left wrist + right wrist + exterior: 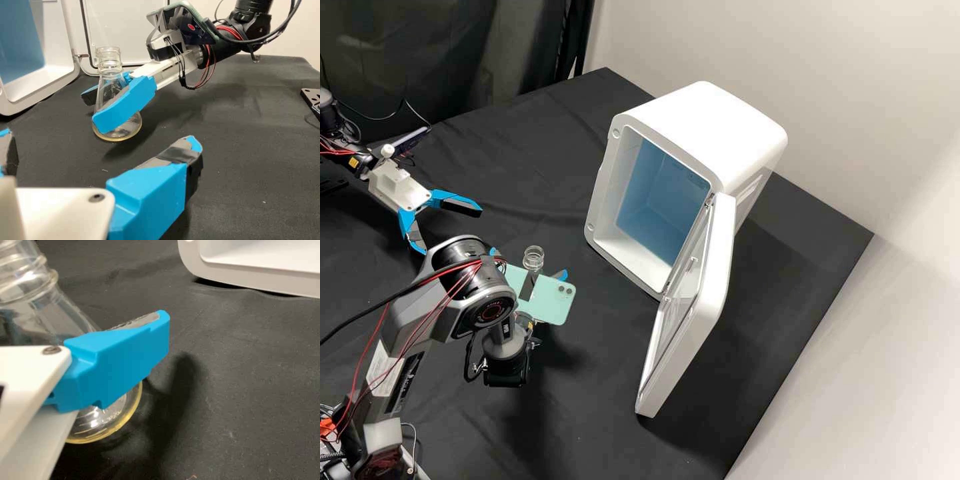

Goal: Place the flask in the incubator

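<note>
flask (109, 62) stands between right tool's open fingers

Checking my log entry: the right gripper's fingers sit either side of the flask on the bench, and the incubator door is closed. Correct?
Not quite: the incubator door stands open, as the high view shows. The rest is right.

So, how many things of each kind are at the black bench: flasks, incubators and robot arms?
Clear glass conical flask: 1
White box incubator with a blue inside: 1
Dark grey robot arms: 2, the left arm and the right arm
Total: 4
</note>
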{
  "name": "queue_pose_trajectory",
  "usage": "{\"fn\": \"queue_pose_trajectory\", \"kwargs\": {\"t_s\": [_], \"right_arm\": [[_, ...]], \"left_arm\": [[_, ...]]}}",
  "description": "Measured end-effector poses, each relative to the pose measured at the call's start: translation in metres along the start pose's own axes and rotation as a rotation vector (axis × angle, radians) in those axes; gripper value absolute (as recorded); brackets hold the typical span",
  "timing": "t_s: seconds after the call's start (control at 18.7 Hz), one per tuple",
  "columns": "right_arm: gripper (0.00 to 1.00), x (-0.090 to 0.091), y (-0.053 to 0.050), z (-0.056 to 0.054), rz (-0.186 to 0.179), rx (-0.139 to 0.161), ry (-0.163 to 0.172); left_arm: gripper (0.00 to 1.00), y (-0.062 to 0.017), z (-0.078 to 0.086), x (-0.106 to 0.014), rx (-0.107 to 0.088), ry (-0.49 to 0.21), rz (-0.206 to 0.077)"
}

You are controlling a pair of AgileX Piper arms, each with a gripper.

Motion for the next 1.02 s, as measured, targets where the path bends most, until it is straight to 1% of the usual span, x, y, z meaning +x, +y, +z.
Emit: {"fn": "queue_pose_trajectory", "kwargs": {"t_s": [0.32, 0.64, 0.7, 1.02], "right_arm": [[1.0, 0.0, 0.0, 0.0, 0.0, -0.007, 0.0], [1.0, 0.0, 0.0, 0.0, 0.0, -0.007, 0.0], [0.0, 0.0, 0.0, 0.0, 0.0, -0.007, 0.0], [0.0, 0.0, 0.0, 0.0, 0.0, -0.007, 0.0]], "left_arm": [[1.0, 0.0, 0.0, 0.0, 0.0, 0.0, 0.0], [1.0, -0.0022, 0.001, -0.0018, -0.006, 0.001, -0.008], [1.0, -0.0022, 0.001, -0.0018, -0.006, 0.001, -0.008], [1.0, -0.0022, 0.001, -0.0018, -0.006, 0.001, -0.008]]}}
